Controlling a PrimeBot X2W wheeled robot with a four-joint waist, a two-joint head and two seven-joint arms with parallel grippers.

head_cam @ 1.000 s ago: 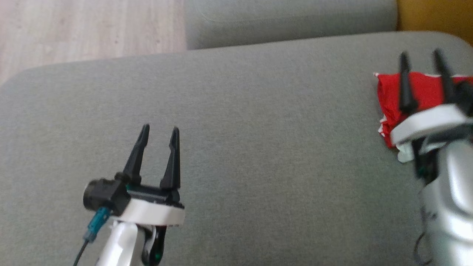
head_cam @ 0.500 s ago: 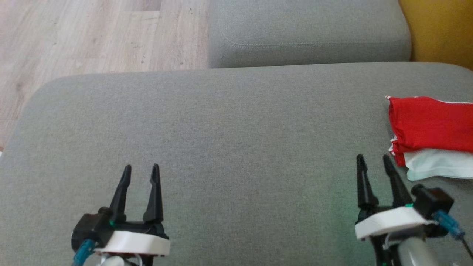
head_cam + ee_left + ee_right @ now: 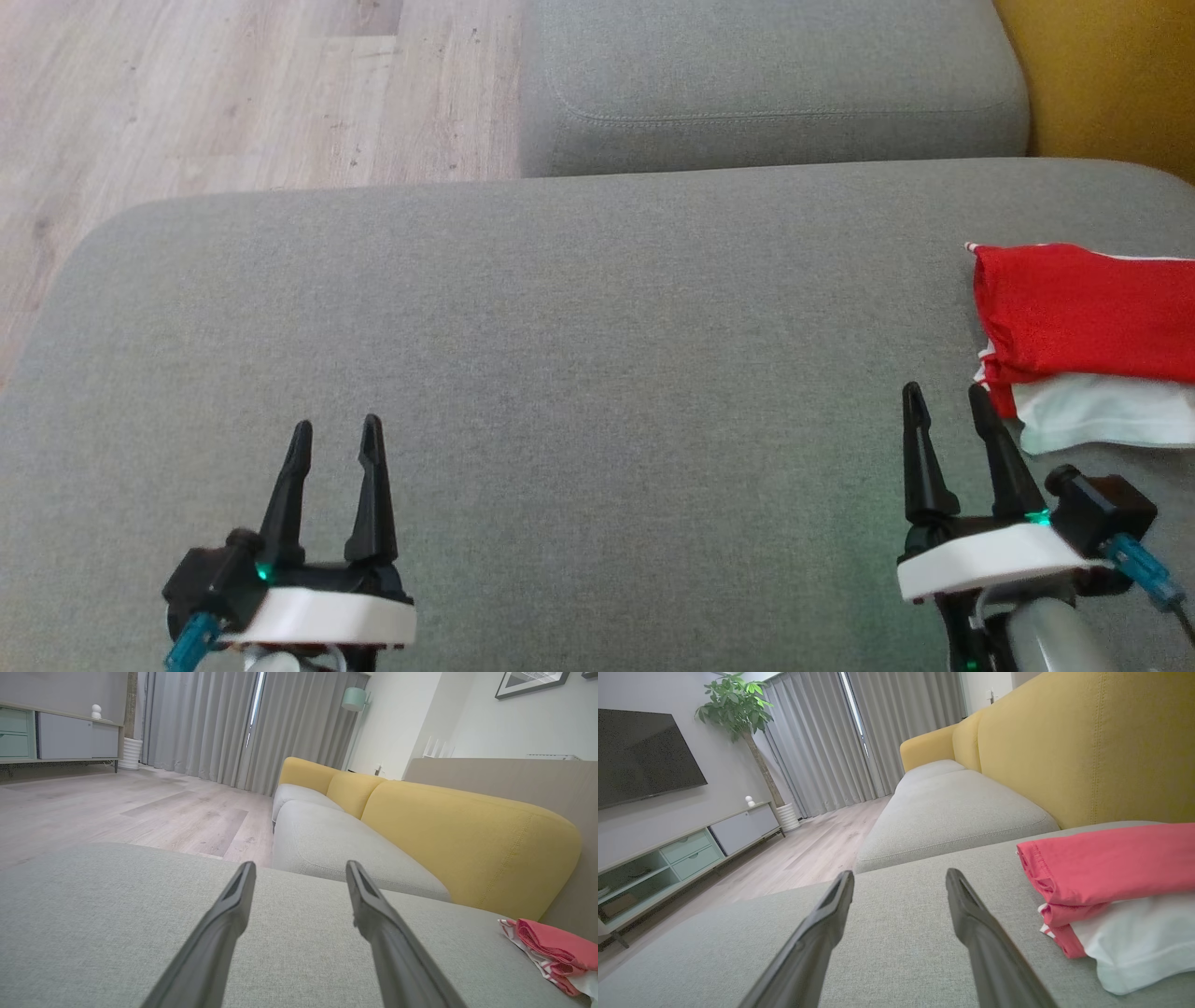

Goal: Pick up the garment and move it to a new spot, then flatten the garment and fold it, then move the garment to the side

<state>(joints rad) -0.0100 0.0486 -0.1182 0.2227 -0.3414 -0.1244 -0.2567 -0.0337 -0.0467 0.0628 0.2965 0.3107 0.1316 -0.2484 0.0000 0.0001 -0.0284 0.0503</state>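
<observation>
The garment [image 3: 1083, 313] is a folded red and white piece lying at the right edge of the grey sofa cushion [image 3: 579, 355]. It shows at the right in the right wrist view, garment [image 3: 1111, 877], and at the far lower right in the left wrist view, garment [image 3: 551, 947]. My right gripper [image 3: 945, 394] stands open near the front right, just left of and in front of the garment, apart from it. Low at the front left, my left gripper [image 3: 336, 429] is open too, with nothing between its fingers.
A second grey seat cushion [image 3: 766, 84] lies beyond the one in front of me. The yellow sofa back [image 3: 1111, 84] rises at the far right. Wooden floor [image 3: 215, 93] lies to the far left, past the cushion's rounded edge.
My right gripper has drawn back off the garment toward the front, leaving it lying on the cushion. The left gripper has also pulled back. The head camera shifted.
</observation>
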